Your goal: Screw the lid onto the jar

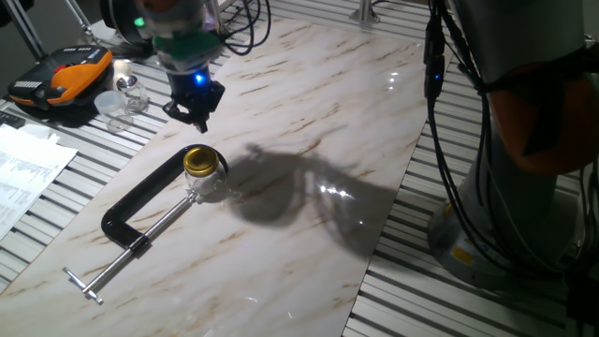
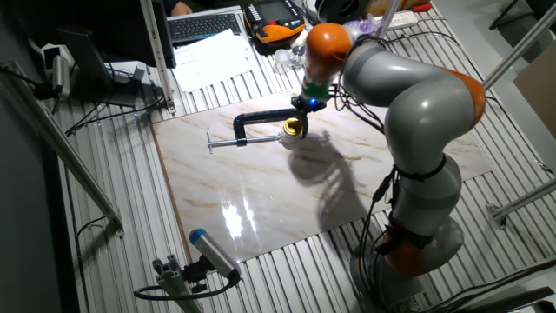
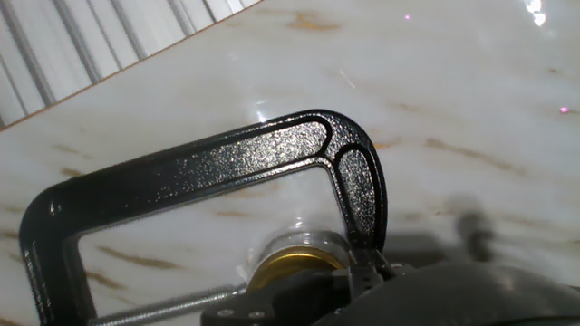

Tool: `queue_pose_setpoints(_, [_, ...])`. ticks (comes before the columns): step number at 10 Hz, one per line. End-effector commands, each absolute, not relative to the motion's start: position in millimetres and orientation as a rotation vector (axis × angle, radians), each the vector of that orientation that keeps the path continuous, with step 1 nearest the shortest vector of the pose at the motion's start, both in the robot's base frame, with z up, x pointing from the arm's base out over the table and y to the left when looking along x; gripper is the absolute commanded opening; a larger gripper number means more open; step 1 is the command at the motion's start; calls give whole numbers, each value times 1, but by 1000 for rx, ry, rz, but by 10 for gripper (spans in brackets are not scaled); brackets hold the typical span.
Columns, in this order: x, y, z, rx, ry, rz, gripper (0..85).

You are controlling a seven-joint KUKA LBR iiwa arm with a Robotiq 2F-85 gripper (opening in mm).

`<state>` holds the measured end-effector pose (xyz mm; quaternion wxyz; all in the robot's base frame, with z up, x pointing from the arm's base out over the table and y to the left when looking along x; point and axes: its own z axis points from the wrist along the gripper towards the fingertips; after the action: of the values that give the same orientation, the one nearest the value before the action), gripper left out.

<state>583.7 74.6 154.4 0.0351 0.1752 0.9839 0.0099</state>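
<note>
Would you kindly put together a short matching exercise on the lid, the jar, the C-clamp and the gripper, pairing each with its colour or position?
Things:
1. lid
2. jar
3. C-clamp
4. gripper

Descriptions:
A. black frame lying flat on the marble board, with a silver screw and T-handle
B. clear glass, held in the clamp's mouth
C. hanging above the board, apart from the jar, with a blue light on it
D. gold-coloured, sitting on top of the jar

Pairs: 1-D, 2-B, 3-A, 4-C
</note>
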Motion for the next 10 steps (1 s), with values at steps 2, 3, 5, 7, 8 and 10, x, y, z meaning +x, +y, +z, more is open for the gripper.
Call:
queue_pose_setpoints(2, [583, 73, 161, -207, 3078, 29, 0])
queue_pose_setpoints(3, [579, 73, 165, -229, 3083, 22, 0])
queue_pose_setpoints(5, [573, 73, 171, -245, 3083, 10, 0])
queue_pose_setpoints(7, [573, 69, 173, -294, 3078, -27, 0])
queue_pose_setpoints(8, [573, 68, 173, -329, 3078, -48, 0])
queue_pose_setpoints(10, [571, 70, 175, -371, 3066, -43, 0])
